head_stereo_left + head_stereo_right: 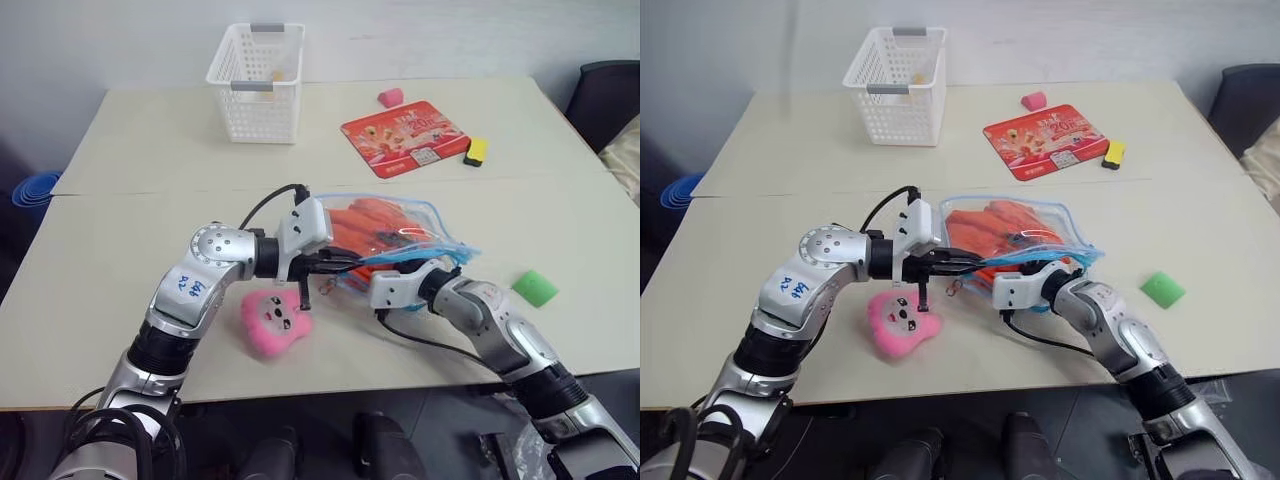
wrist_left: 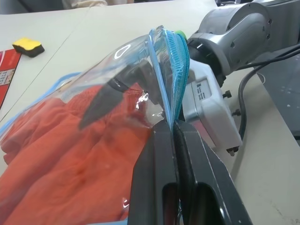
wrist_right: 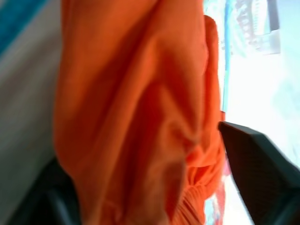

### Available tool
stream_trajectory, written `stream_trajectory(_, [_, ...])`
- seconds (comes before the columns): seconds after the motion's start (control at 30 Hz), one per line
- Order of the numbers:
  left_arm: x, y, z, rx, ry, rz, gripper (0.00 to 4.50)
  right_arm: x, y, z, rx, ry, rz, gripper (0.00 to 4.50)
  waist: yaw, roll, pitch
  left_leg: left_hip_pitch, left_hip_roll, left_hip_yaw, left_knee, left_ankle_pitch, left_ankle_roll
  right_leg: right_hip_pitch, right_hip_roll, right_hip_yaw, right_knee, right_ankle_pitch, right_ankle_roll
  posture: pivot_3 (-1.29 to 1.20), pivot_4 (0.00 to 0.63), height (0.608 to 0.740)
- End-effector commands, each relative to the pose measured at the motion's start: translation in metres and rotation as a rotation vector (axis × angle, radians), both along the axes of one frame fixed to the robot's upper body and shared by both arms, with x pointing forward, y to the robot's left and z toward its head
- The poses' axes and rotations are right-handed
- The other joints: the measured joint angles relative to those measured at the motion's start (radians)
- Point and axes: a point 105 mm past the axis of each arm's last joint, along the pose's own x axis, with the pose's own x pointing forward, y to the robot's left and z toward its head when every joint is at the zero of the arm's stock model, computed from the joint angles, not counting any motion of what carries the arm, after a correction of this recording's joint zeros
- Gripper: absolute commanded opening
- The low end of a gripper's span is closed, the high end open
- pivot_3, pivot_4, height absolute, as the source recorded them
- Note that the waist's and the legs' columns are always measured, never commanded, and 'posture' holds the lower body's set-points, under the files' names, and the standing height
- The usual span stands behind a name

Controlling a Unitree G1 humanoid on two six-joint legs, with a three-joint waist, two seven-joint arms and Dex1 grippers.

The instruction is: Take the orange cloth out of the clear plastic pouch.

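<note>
- Orange cloth point(image 1: 365, 225) sits bunched inside the clear pouch point(image 1: 425, 222), which lies near the middle of the table point(image 1: 120, 200) with its zip edge lifted towards me.
- My left gripper point(image 2: 176, 129) is pressed together on the pouch's blue zip edge, holding one lip up so the mouth gapes.
- My right gripper point(image 3: 154, 154) is reaching into that mouth; its fingers point(image 3: 262, 159) stand spread with a thick fold of the cloth between them, not yet pinched as far as I can judge.
- To do this step well, I'd push a little deeper so the fingers straddle a full fold, not just a loose edge, then close firmly.
- I'd keep the left grip fixed and pull the cloth out along the line of the opening, away from the left hand.
- Risk, as I see it: the plastic wall gets nipped with the cloth, or the whole pouch drags along.
- Pink plush toy point(image 1: 273, 318) lies just beside the left arm; I'd steer clear of it.
</note>
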Motion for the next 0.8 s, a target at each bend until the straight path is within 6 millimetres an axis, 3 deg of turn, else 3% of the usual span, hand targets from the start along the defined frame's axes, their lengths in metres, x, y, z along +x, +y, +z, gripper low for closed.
stream_trajectory(0.03, [-0.004,-0.003,0.014,-0.047,-0.041,-0.005,0.0,-0.004,-0.007,-0.022,-0.05,0.081,-0.001,2.37,0.0,0.0,0.0,0.0,0.0,0.0,0.0,0.0,0.0,0.0,0.0,0.0,0.0,0.0,0.0,0.0,0.15,0.74])
stream_trajectory(0.17, [-0.001,-0.002,0.013,-0.056,-0.035,0.021,0.0,-0.008,-0.01,-0.022,-0.062,0.09,0.014,0.89,0.001,0.0,0.0,0.0,0.0,0.0,0.0,0.0,0.0,0.0,0.0,0.0,0.0,0.0,0.0,0.0,0.15,0.74])
stream_trajectory(0.27, [0.004,-0.003,0.015,-0.087,-0.017,0.061,0.0,-0.012,-0.01,-0.024,-0.095,0.088,0.033,0.02,0.003,0.0,0.0,0.0,0.0,0.0,0.0,0.0,0.0,0.0,0.0,0.0,0.0,0.0,0.0,0.0,0.15,0.74])
stream_trajectory(0.5, [0.02,-0.005,0.011,-0.075,-0.037,0.139,0.0,-0.028,-0.006,-0.014,-0.181,0.01,0.104,0.02,0.01,0.0,0.0,0.0,-0.001,-0.001,0.0,0.0,0.0,0.0,0.0,0.0,0.0,0.0,0.0,0.0,0.15,0.74])
stream_trajectory(0.6, [0.024,-0.005,-0.001,0.019,-0.121,0.132,0.0,-0.036,-0.004,0.005,-0.147,-0.047,0.131,0.02,0.013,0.0,0.0,0.0,-0.001,0.0,0.0,0.0,0.0,0.0,0.0,0.0,-0.001,0.0,0.0,0.0,0.15,0.74])
stream_trajectory(0.7, [0.037,0.004,-0.018,0.11,-0.168,0.19,0.0,-0.063,0.002,0.027,-0.123,-0.085,0.26,0.02,0.017,0.0,0.0,0.0,-0.001,0.0,-0.001,0.0,0.0,0.0,0.0,0.0,-0.001,0.0,0.0,0.0,0.15,0.74])
stream_trajectory(0.8, [0.056,0.016,-0.023,0.146,-0.2,0.286,0.0,-0.108,-0.004,0.016,-0.19,0.03,0.446,0.02,0.027,0.0,0.0,0.0,-0.001,0.0,-0.001,0.0,0.0,0.0,0.0,0.0,-0.002,0.0,0.0,0.0,0.15,0.74])
